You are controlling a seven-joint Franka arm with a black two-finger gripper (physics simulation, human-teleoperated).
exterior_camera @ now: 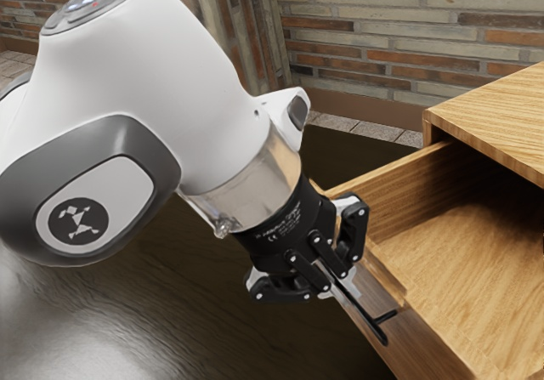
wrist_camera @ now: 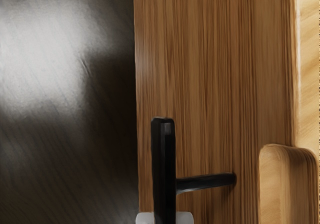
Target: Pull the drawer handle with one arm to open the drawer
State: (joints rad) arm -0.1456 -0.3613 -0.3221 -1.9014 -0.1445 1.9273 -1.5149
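The wooden drawer [exterior_camera: 463,261] stands pulled well out of its cabinet [exterior_camera: 501,116], with its bare wooden inside showing. A black bar handle [exterior_camera: 365,316] sits on the drawer front [exterior_camera: 416,350]. My black gripper [exterior_camera: 334,276] is at the upper end of that bar, shut on it from both sides. In the wrist view the handle [wrist_camera: 163,169] runs straight down under my hand, with its short post [wrist_camera: 205,182] joining the drawer front [wrist_camera: 215,83]. A pale finger pad [wrist_camera: 145,217] shows against the bar at the lower edge.
A dark, glossy table top [exterior_camera: 170,312] lies under the arm and beside the drawer front; it also appears in the wrist view as the dark table [wrist_camera: 65,108]. A brick wall [exterior_camera: 408,40] runs behind the cabinet. My white arm [exterior_camera: 144,116] takes up the exterior view's left.
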